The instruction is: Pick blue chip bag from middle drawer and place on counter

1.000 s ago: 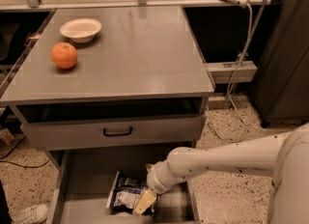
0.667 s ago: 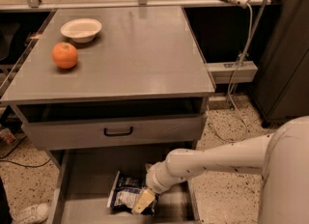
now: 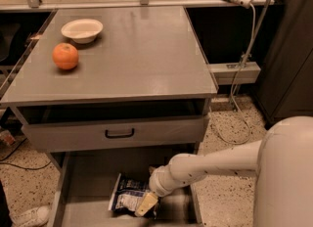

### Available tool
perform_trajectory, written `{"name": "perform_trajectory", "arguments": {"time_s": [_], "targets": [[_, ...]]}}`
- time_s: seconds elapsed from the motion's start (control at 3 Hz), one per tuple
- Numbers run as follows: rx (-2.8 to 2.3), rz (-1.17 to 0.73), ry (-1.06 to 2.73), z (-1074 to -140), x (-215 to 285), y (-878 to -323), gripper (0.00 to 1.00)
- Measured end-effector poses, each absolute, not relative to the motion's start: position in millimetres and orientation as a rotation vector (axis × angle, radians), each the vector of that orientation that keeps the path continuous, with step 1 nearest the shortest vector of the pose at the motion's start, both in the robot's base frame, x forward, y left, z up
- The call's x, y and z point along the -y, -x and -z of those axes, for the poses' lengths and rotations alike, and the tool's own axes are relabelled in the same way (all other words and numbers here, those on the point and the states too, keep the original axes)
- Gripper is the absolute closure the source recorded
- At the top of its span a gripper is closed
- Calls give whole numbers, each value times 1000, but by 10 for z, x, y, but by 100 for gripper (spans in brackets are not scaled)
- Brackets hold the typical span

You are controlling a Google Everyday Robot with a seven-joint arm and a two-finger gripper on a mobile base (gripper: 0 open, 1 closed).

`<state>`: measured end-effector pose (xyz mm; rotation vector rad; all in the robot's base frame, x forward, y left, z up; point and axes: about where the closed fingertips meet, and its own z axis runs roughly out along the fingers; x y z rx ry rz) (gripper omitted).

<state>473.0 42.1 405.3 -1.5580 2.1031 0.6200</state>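
change: almost none; gripper (image 3: 146, 204) stays low in the middle drawer (image 3: 87, 182), at the right edge of the blue chip bag (image 3: 125, 194)
meaning: bag not lifted yet, probably still the grasp step
claw: open
bag: lying flat on the drawer floor, near the front
counter (image 3: 139, 55): orange (image 3: 65, 56) and white bowl (image 3: 82, 30) at the far left, well apart from the bare right side
in the way: nothing overhangs the lift path
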Motion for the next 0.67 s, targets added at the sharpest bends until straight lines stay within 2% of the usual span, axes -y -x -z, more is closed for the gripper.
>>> {"name": "perform_trajectory", "arguments": {"time_s": [0.67], "targets": [[-2144, -623, 1524, -3795, -374, -4723, 0]]}}
